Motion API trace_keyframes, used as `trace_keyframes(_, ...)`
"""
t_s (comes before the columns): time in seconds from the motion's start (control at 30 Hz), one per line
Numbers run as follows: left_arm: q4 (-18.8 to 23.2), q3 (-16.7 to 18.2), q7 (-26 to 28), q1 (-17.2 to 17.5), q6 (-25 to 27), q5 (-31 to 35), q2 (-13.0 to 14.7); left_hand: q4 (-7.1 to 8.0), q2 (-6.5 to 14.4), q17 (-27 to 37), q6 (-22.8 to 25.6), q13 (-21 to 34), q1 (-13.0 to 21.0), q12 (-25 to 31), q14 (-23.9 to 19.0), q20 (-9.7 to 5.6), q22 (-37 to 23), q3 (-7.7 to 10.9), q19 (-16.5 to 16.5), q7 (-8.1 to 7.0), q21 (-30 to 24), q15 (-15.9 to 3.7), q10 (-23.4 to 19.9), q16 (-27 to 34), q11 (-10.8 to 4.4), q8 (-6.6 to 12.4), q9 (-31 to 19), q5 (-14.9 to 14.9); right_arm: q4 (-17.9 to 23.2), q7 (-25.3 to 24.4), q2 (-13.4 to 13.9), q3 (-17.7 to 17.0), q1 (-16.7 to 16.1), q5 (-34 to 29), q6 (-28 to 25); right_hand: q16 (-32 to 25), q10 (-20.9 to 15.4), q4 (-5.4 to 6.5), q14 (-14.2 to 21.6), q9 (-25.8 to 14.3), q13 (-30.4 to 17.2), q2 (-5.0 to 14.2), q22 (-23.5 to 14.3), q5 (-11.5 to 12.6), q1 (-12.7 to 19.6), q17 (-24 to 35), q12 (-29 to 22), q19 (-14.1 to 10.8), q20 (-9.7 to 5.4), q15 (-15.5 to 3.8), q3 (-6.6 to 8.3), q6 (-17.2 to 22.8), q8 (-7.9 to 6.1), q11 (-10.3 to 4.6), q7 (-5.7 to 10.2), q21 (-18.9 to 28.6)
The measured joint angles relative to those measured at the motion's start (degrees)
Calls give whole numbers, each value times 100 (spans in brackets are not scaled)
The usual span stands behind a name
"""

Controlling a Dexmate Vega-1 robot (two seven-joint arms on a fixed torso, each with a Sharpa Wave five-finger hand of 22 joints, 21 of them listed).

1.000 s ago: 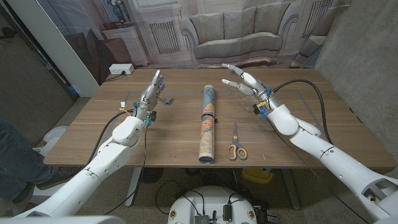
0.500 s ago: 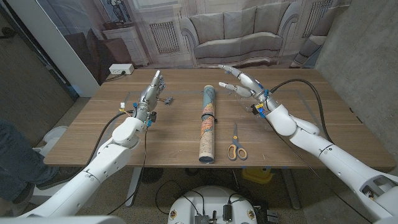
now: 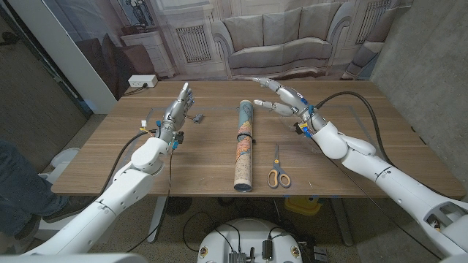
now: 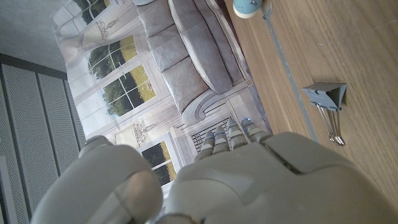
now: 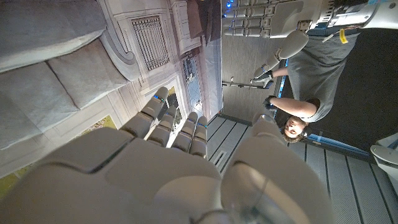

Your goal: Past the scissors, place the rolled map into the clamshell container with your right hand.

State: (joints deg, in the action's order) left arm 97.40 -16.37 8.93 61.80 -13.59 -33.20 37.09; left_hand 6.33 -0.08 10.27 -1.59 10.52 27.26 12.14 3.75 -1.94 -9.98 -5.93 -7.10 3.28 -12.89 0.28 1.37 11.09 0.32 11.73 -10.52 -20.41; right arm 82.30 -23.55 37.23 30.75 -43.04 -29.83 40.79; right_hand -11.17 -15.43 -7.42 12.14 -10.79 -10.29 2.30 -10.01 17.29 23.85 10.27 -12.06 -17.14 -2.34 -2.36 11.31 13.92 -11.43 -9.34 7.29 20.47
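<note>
The rolled map (image 3: 244, 146) lies lengthwise down the table's middle, a dark band around it; its far end (image 4: 249, 6) also shows in the left wrist view. Orange-handled scissors (image 3: 276, 172) lie just right of the map's near half. My right hand (image 3: 281, 100) hovers with fingers spread beside the map's far end, to its right, holding nothing. My left hand (image 3: 180, 107) stands at the far left with fingers stretched out and nothing in it. Faint clear edges (image 3: 352, 111) on the table by my right forearm may be the clamshell container; too faint to tell.
A grey binder clip (image 3: 196, 117) lies between my left hand and the map, and it also appears as the clip (image 4: 326, 99) in the left wrist view. A person (image 5: 298, 93) stands off to the side. A printed sofa backdrop (image 3: 278, 44) hangs behind the table.
My right hand has swung left toward the map's far end, its fingers now reaching out over the table. The left arm, the map and the scissors have stayed put.
</note>
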Motion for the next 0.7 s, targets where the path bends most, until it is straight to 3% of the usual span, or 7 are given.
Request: trace_keyframes(0.7, 234, 54, 186, 189, 20, 73, 2, 1, 63, 0, 0, 0, -2, -35, 21, 0, 0, -48, 0, 0, 43, 21, 0, -28, 0, -34, 0, 0, 182, -495, 227, 185, 210, -939, 110, 0, -73, 0, 142, 0, 0, -1, 15, 116, 1, 0, 0, -143, 0, 0, 0, 0, -2, -71, -1, -87)
